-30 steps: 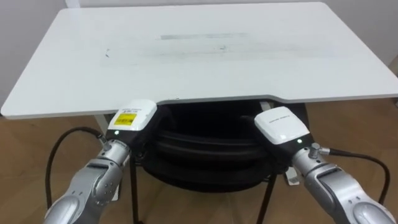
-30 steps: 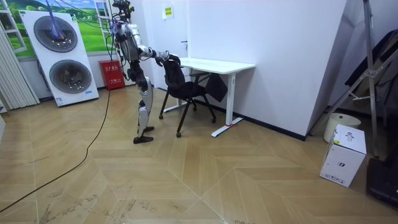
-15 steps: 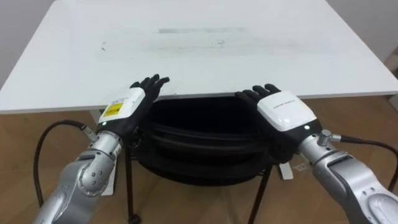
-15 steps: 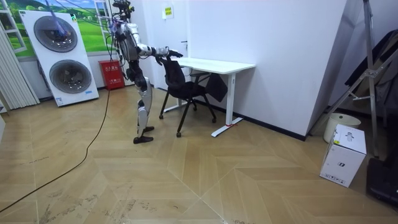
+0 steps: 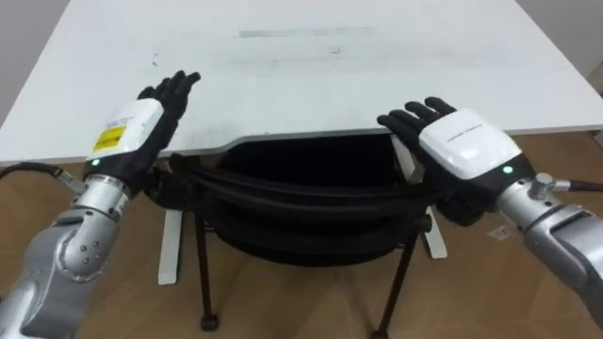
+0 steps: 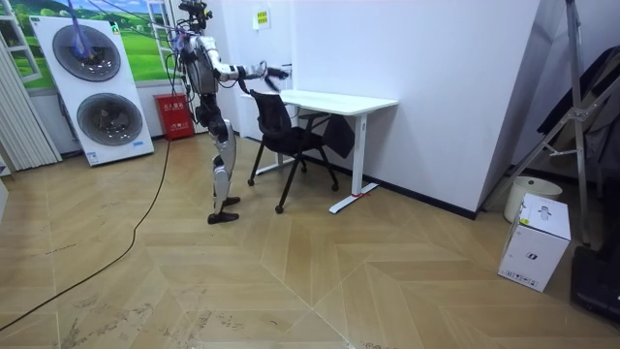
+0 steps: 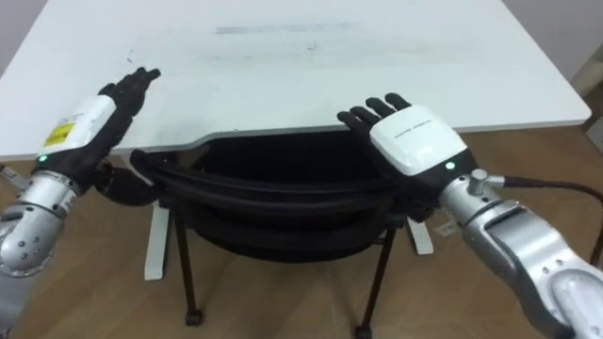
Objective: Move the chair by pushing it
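Left hand [image 5: 130,135] and right hand [image 5: 464,147], fingers straight, near black chair [image 5: 301,205] at white desk [image 5: 311,89]

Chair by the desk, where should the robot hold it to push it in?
Grip the chair by its backrest's top edge, from the robot's side: it runs crosswise before the desk, with the open left hand and right hand near its ends.

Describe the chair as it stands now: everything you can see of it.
The chair is black, with a curved backrest and thin dark legs. It stands upright on the wood floor, seat tucked under the white desk's front edge, backrest toward the robot. The right hand, open, is at the backrest's right end, contact unclear; the left hand, open, is raised beside its left end.
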Robot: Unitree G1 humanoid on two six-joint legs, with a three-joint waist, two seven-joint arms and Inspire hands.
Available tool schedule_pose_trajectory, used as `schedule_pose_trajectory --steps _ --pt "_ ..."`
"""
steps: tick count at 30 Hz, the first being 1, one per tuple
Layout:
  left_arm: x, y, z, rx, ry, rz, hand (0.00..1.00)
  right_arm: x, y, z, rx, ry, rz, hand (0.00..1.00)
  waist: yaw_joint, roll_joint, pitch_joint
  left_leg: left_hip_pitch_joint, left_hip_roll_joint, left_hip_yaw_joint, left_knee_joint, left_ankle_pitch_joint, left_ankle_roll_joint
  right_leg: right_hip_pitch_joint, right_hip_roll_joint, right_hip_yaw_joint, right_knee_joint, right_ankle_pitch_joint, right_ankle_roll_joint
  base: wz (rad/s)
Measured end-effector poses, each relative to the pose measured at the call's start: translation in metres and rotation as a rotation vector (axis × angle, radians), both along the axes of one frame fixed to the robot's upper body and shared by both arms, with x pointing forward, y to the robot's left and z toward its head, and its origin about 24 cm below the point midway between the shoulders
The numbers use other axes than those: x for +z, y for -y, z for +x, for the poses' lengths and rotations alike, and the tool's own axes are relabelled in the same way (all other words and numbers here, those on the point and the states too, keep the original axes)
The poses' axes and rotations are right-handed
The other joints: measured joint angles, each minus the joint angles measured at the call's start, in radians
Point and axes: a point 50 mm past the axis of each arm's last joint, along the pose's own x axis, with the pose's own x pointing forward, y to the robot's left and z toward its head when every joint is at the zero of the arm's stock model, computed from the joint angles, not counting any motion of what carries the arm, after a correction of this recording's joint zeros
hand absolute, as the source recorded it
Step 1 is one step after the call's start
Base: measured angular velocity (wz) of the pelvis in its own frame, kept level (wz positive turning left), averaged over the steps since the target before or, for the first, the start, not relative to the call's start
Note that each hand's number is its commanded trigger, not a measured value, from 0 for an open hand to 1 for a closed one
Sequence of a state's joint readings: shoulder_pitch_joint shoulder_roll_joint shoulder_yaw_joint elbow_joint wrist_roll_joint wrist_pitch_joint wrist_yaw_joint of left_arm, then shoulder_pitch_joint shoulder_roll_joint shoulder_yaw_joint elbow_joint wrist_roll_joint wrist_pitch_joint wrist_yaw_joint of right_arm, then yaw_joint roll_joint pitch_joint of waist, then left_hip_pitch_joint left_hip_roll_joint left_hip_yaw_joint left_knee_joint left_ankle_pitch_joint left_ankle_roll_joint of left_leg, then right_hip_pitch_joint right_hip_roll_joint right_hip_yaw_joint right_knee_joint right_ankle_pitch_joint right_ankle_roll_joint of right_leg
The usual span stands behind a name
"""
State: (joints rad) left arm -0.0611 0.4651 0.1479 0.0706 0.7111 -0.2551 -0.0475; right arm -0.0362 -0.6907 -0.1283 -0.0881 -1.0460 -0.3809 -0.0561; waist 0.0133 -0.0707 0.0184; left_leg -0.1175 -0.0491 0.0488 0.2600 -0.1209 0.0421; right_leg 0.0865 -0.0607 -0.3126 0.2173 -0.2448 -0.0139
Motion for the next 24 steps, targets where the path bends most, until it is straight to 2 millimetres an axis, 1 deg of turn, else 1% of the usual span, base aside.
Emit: schedule_pose_trajectory --steps 1,2,3,4,5,6,7,8,9,10,12,13,15,16,18,19,20,21,22,23,24 --pt "0.009 -0.005 -0.002 0.016 0.052 0.004 0.0 0.018 0.011 -0.002 -0.028 0.104 0.038 0.0 0.008 0.001 0.0003 0.001 0.001 -0.001 -0.003 0.001 -0.001 0.0 0.002 0.002 -0.006 0.004 0.0 -0.09" --pt "0.032 -0.016 -0.007 0.058 0.2 -0.012 0.0 0.048 0.027 -0.008 -0.068 0.301 0.111 0.0 0.013 0.003 -0.0009 0.001 0.004 -0.001 -0.003 0.001 -0.001 0.006 0.008 0.003 -0.022 0.012 -0.002 0.0" --pt "0.056 -0.029 -0.014 0.107 0.355 -0.036 0.0 0.076 0.041 -0.014 -0.098 0.483 0.164 0.0 0.007 0.007 -0.004 0.005 0.005 -0.003 -0.005 0.001 -0.002 0.016 0.011 0.003 -0.035 0.018 -0.002 0.04" --pt "0.066 -0.036 -0.019 0.132 0.43 -0.053 0.0 0.089 0.047 -0.019 -0.108 0.567 0.181 0.0 0.004 0.011 -0.0076 0.009 0.004 -0.003 -0.009 0.001 -0.002 0.02 0.01 0.005 -0.035 0.018 -0.002 0.11" --pt "0.082 -0.05 -0.029 0.186 0.549 -0.081 0.0 0.105 0.056 -0.029 -0.123 0.705 0.2 0.0 -0.005 0.018 -0.0133 0.022 0.002 -0.002 -0.017 0.001 -0.002 0.031 0.009 0.005 -0.035 0.018 -0.002 0.1" --pt "0.092 -0.066 -0.041 0.255 0.645 -0.109 0.0 0.113 0.064 -0.04 -0.136 0.815 0.225 0.0 -0.011 0.025 -0.0196 0.039 0.001 -0.003 -0.026 0.0 -0.002 0.04 0.009 0.009 -0.037 0.019 0.0 0.09" --pt "0.095 -0.073 -0.047 0.287 0.683 -0.128 0.0 0.115 0.068 -0.045 -0.141 0.855 0.24 0.0 -0.014 0.028 -0.0219 0.043 0.001 -0.002 -0.026 -0.002 -0.001 0.042 0.009 0.012 -0.039 0.02 0.001 0.0" --pt "0.099 -0.085 -0.061 0.351 0.753 -0.164 0.0 0.119 0.076 -0.055 -0.141 0.923 0.294 0.0 -0.02 0.033 -0.0261 0.044 0.001 0.0 -0.026 -0.005 -0.001 0.045 0.009 0.017 -0.042 0.019 0.002 -0.03" --pt "0.101 -0.097 -0.076 0.414 0.802 -0.18 0.0 0.12 0.083 -0.064 -0.15 0.976 0.355 0.0 -0.031 0.036 -0.0261 0.042 0.001 0.002 -0.025 -0.006 -0.001 0.05 0.009 0.023 -0.046 0.018 0.003 -0.04" --pt "0.1 -0.103 -0.083 0.447 0.818 -0.189 0.0 0.121 0.087 -0.068 -0.159 1.001 0.381 0.0 -0.037 0.037 -0.0251 0.042 0.0 0.002 -0.025 -0.006 -0.001 0.051 0.009 0.023 -0.046 0.018 0.003 -0.05" --pt "0.096 -0.117 -0.101 0.535 0.864 -0.244 0.0 0.124 0.104 -0.081 -0.199 1.099 0.516 0.0 -0.052 0.038 -0.0251 0.038 0.0 0.006 -0.021 -0.007 -0.002 0.049 0.01 0.02 -0.047 0.017 0.005 -0.02" --pt "0.095 -0.12 -0.105 0.556 0.872 -0.254 0.0 0.125 0.109 -0.087 -0.215 1.13 0.544 0.0 -0.059 0.037 -0.0255 0.034 0.001 0.005 -0.019 -0.007 -0.002 0.046 0.01 0.017 -0.047 0.017 0.006 0.0" --pt "0.09 -0.136 -0.128 0.665 0.907 -0.315 0.0 0.127 0.13 -0.114 -0.286 1.274 0.668 0.0 -0.064 0.039 -0.0259 0.022 0.001 0.005 -0.012 -0.007 -0.001 0.037 0.01 0.015 -0.047 0.016 0.007 0.0" --pt "0.087 -0.139 -0.133 0.695 0.919 -0.345 0.0 0.126 0.135 -0.121 -0.309 1.306 0.699 0.0 -0.064 0.04 -0.026 0.022 0.001 0.005 -0.009 -0.009 0.0 0.038 0.01 0.02 -0.047 0.016 0.007 -0.04" --pt "0.073 -0.151 -0.153 0.817 0.971 -0.5 0.0 0.118 0.151 -0.143 -0.393 1.406 0.819 0.0 -0.064 0.045 -0.0277 0.022 0.001 0.006 -0.002 -0.02 0.001 0.035 0.011 0.036 -0.045 0.013 0.011 -0.11" --pt "0.068 -0.154 -0.158 0.852 0.977 -0.54 0.0 0.115 0.155 -0.149 -0.42 1.425 0.836 0.0 -0.063 0.046 -0.0289 0.023 0.001 0.006 -0.002 -0.021 0.002 0.035 0.01 0.038 -0.046 0.012 0.013 -0.09" --pt "0.054 -0.163 -0.17 0.937 0.98 -0.619 0.0 0.102 0.164 -0.163 -0.499 1.455 0.873 0.0 -0.063 0.05 -0.0281 0.023 0.001 0.008 0.0 -0.022 0.004 0.035 0.009 0.042 -0.046 0.01 0.015 -0.11" --pt "0.034 -0.17 -0.184 1.047 0.967 -0.697 0.0 0.081 0.172 -0.178 -0.615 1.456 0.915 0.0 -0.055 0.055 -0.0256 0.026 0.001 0.025 -0.004 -0.023 0.005 0.032 0.009 0.058 -0.047 0.01 0.015 -0.2" --pt "0.022 -0.173 -0.192 1.113 0.96 -0.737 0.0 0.067 0.175 -0.186 -0.683 1.448 0.943 0.0 -0.046 0.056 -0.0256 0.027 0.003 0.032 -0.005 -0.023 0.005 0.029 0.01 0.068 -0.047 0.01 0.014 -0.3" --pt "-0.004 -0.176 -0.207 1.248 0.938 -0.82 0.0 0.034 0.178 -0.204 -0.835 1.421 1.017 0.0 -0.035 0.059 -0.0278 0.029 0.004 0.037 -0.009 -0.024 0.005 0.025 0.01 0.08 -0.045 0.011 0.013 -0.29" --pt "-0.035 -0.173 -0.225 1.401 0.895 -0.884 0.0 -0.007 0.178 -0.222 -1.028 1.362 1.088 0.0 -0.029 0.062 -0.029 0.029 0.006 0.046 -0.008 -0.027 0.006 0.021 0.01 0.091 -0.044 0.011 0.013 -0.24"
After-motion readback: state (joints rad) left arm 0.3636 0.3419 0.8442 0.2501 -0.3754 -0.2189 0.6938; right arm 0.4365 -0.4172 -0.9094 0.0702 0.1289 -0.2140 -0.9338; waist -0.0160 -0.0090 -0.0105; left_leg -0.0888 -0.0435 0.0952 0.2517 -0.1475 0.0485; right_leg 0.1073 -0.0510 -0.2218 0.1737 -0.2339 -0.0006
